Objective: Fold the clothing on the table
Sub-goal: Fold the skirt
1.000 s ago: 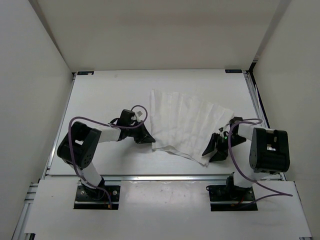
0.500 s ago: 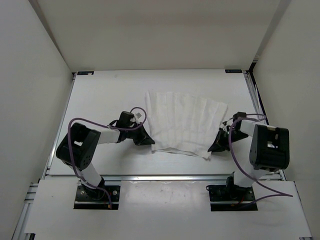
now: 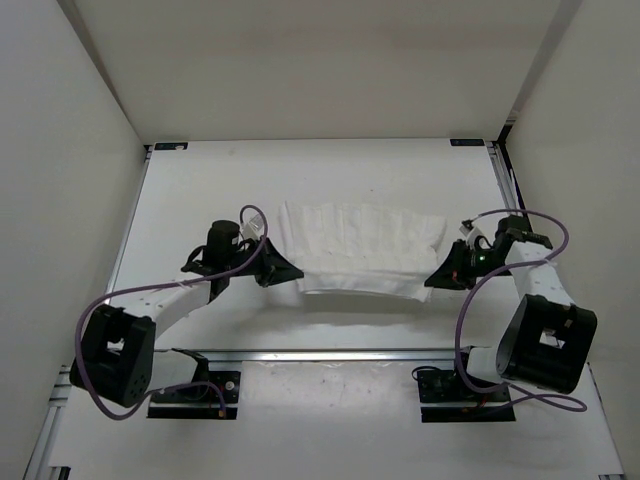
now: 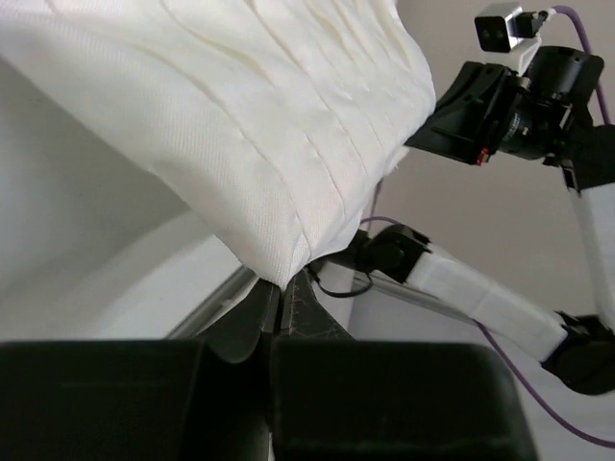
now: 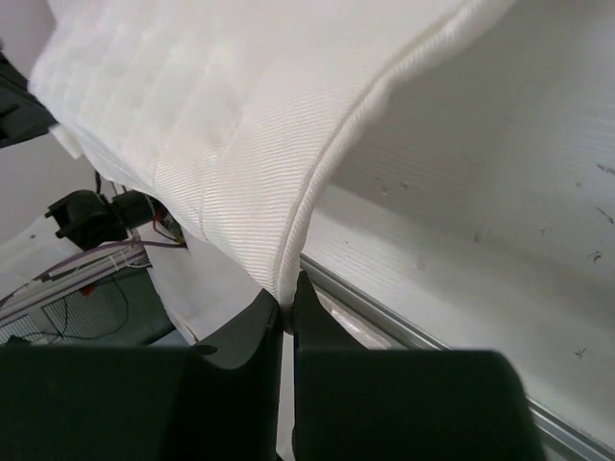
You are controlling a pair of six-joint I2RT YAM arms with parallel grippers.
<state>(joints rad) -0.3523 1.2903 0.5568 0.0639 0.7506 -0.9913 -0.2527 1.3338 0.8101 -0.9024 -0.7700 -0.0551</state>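
Observation:
The white clothing (image 3: 358, 245) hangs stretched between both grippers above the table (image 3: 200, 190), its near edge raised and sagging in soft pleats. My left gripper (image 3: 288, 273) is shut on the near left corner of the clothing (image 4: 250, 144), pinched at the fingertips (image 4: 281, 288). My right gripper (image 3: 432, 279) is shut on the near right corner, and the clothing (image 5: 240, 125) rises from its fingertips (image 5: 286, 300) as a folded hem. Both arms reach inward from the sides.
White walls enclose the table on three sides. A metal rail (image 3: 330, 352) runs along the near edge, also visible as the rail (image 5: 452, 351) close under the right gripper. The arm bases (image 3: 190, 385) sit below the rail.
The right gripper closed on the near right corner of the clothing. Both arms then lifted, pulling the near edge up and the cloth into a narrower band from front to back.

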